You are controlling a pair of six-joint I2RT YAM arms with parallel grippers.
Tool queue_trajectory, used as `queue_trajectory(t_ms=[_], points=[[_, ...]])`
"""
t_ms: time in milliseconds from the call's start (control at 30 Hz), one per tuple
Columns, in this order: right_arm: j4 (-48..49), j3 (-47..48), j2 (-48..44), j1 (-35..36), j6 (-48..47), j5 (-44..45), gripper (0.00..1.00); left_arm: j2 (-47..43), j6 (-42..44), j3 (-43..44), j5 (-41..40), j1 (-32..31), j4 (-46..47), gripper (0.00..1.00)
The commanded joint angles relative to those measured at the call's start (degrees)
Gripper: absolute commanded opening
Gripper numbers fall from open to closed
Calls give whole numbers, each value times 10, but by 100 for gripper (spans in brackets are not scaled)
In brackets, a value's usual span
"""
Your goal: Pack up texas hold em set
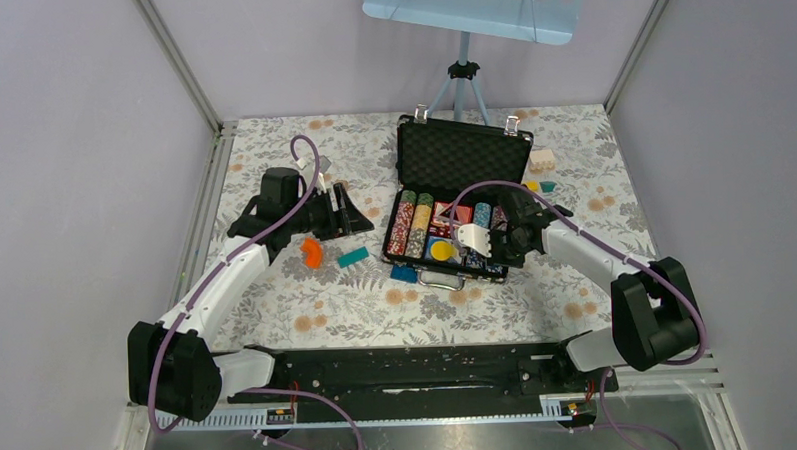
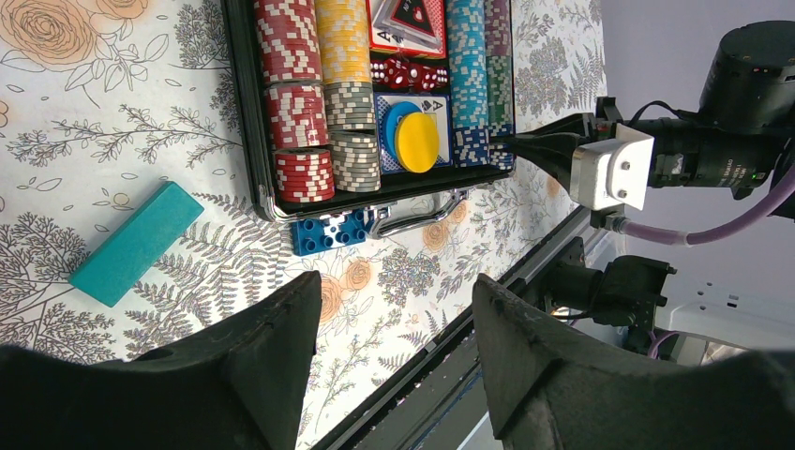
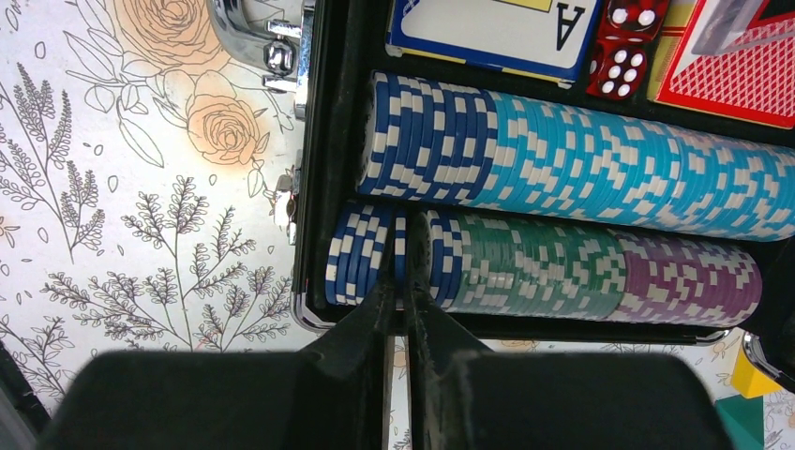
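The texas hold em set is a black case lying open in mid-table, foam lid up, with rows of chips, red dice and a yellow dealer disc in its tray. My right gripper reaches into the outermost chip row at the case's front right corner and is shut on one blue chip standing on edge among the other blue chips. In the top view that right gripper sits over the tray's right side. My left gripper hovers open and empty left of the case.
A blue brick lies against the case handle, and a teal block lies on the cloth to its left. An orange curved piece sits near the left gripper. Cream bricks lie right of the lid. A tripod stands behind.
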Motion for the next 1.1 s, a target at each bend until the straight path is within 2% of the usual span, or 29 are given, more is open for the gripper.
queue_trajectory(t_ms=[0,200,600,700,767,833,900,967,1000,1067], points=[[-12,1,-16,5,3,1,14,-11,9,-2,-4,2,18,60],[-12,8,-44,5,7,2,27,-11,9,-1,-4,1,18,60],[-14,21,-86,5,15,3,31,-12,10,-1,-7,2,16,60],[8,30,-112,4,48,-14,36,-12,11,1,-8,2,14,60],[76,26,-140,2,102,-43,49,-13,12,2,-11,2,13,60],[205,2,-175,1,201,-51,60,-13,14,2,-12,2,12,60],[379,-31,-188,1,329,-15,67,-14,18,4,-16,1,8,60],[524,-45,-174,1,485,76,68,-16,21,5,-23,2,4,60],[535,-24,-160,1,531,114,67,-18,22,5,-26,2,4,61],[490,43,-128,1,578,171,63,-19,25,6,-30,2,1,60]])
